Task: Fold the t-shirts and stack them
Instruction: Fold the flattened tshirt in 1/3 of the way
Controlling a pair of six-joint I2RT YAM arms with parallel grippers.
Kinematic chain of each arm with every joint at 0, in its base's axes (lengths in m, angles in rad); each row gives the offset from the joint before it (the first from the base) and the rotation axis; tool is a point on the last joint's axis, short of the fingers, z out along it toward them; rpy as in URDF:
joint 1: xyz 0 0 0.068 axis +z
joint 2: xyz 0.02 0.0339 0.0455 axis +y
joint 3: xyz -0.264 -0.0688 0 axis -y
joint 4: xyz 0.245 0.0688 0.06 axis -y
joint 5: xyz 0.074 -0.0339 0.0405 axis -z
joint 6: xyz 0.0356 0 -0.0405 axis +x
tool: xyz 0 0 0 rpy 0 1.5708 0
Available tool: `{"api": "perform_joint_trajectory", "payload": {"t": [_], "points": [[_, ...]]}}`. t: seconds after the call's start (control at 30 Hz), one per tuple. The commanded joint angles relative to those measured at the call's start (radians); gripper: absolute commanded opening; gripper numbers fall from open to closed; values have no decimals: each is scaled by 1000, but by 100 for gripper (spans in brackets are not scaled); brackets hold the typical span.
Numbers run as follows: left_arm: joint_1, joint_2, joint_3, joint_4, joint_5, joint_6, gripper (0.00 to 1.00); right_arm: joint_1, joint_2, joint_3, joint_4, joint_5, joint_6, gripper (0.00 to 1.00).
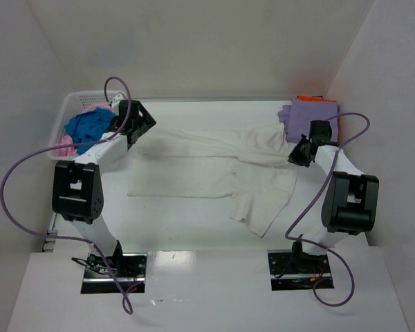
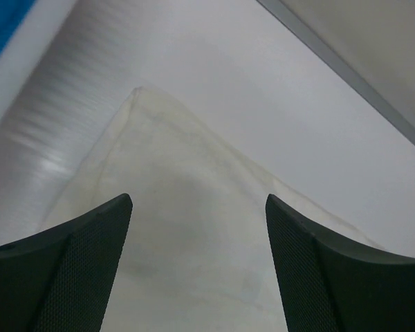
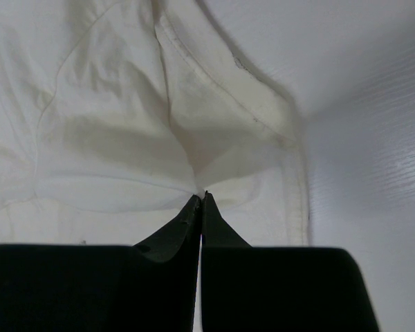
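Found the cream shirt (image 1: 214,166) spread rumpled across the middle of the table (image 1: 194,232), with a part trailing toward the near right. Saw the right gripper (image 3: 202,199) closed tight on a pinch of that cloth near the shirt's right edge, beside a seam. Saw the left gripper (image 2: 197,204) gaping wide over the shirt's far-left corner, gripping nothing. Noted the purple shirt (image 1: 308,119) folded at the far right corner, atop the orange shirt (image 1: 312,98). Spotted the blue shirt (image 1: 88,128) and the pink shirt (image 1: 68,145) heaped in the basket (image 1: 72,104) at far left.
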Motion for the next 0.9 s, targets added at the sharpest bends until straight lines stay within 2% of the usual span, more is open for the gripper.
{"api": "perform_joint_trajectory", "payload": {"t": [0.0,0.17,0.33,0.47,0.7,0.87], "points": [[32,-184,-89,-87,-84,80,86,-13,-61,-1,22,1,-11,0],[54,-402,-238,-96,-135,26,86,-13,-70,-1,31,-27,-11,0],[74,-455,-281,-176,-144,-22,86,-13,-90,-10,31,-37,-11,0],[127,-496,-370,-176,-126,-110,87,-3,-100,-10,40,-38,-11,0],[199,-496,-413,-203,-125,-207,87,-3,-100,-10,40,-38,-11,0],[250,-409,-424,-153,-106,-241,87,-3,-100,-10,40,-38,-11,0]]}}
